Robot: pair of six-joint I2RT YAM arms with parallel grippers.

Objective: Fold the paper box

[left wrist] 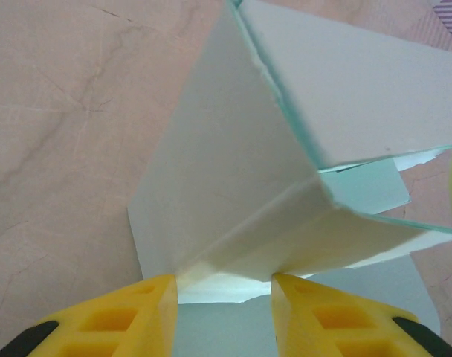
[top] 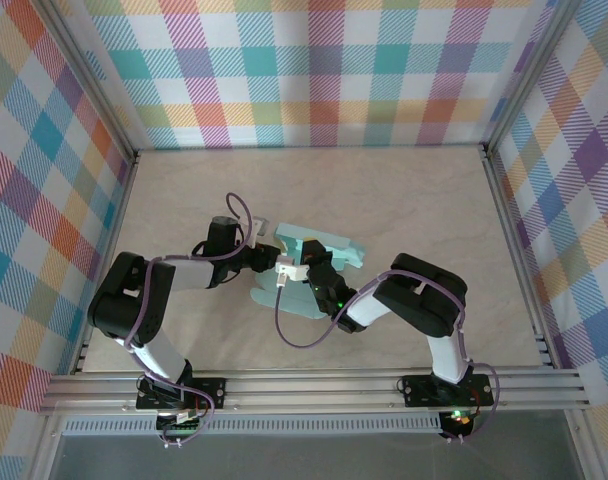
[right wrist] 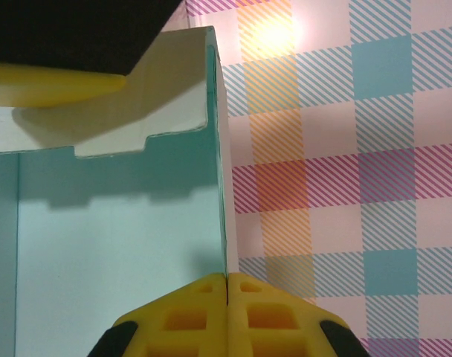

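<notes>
The left pincer (left wrist: 223, 288) comes in from the left side of the worktop (top: 404, 190) and meets the left end of the paper box (top: 316, 243). Its yellow fingers (left wrist: 148, 312) stand part-way apart, and a creased ridge of pale card runs into the gap between them. The card seems to touch both inner faces, but I cannot tell whether they are pinching it or only bracketing it.

The box lies about mid-worktop, a little nearer the front edge than the back, between the two arms. It is half-erected. Some panels stand up at angles and others lie flat on the surface.

On the box's right, the right pincer (right wrist: 227, 281) is closed tight on the thin edge of an upright side wall. That edge runs straight down into the seam between its fingers. A notched flap leans in over the mint interior at the top of the right wrist view.

The step in hand looks like raising and tucking the end flaps. The next move probably calls for the left pincer to take a firm hold on its crease and turn it inward, with the right keeping the wall square. Thin card like this would buckle easily under a skewed push.
</notes>
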